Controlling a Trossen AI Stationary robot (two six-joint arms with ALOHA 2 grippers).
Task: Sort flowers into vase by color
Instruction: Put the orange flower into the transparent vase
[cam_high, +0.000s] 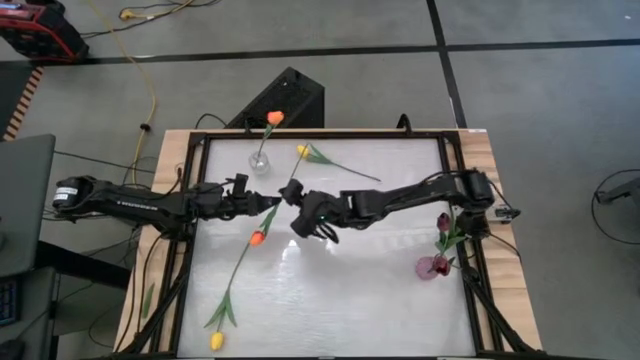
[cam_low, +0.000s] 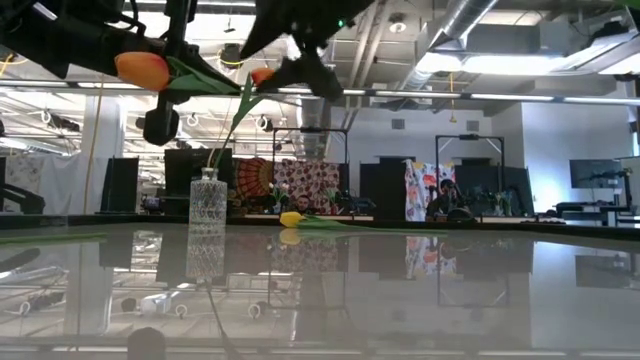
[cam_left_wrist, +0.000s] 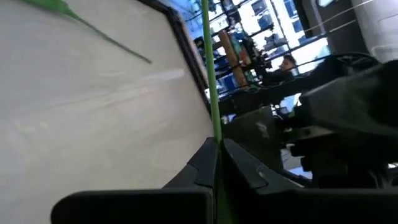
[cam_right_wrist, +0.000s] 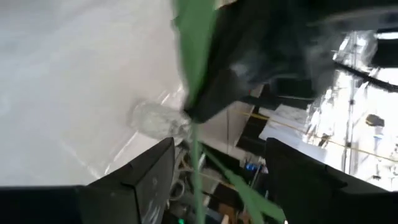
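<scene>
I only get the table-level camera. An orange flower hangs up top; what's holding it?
Observer: The left gripper is shut on its stem.
Operator: And the other arm?
Observer: The right gripper is open, fingers either side of that stem.
Operator: Any vase besides the clear vase?
Observer: Yes, a pink vase holding dark red flowers, by the table's right edge.

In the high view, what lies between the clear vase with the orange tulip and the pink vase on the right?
The yellow tulip lies on the table near the clear vase; further along, the right arm crosses before the pink vase.
</scene>
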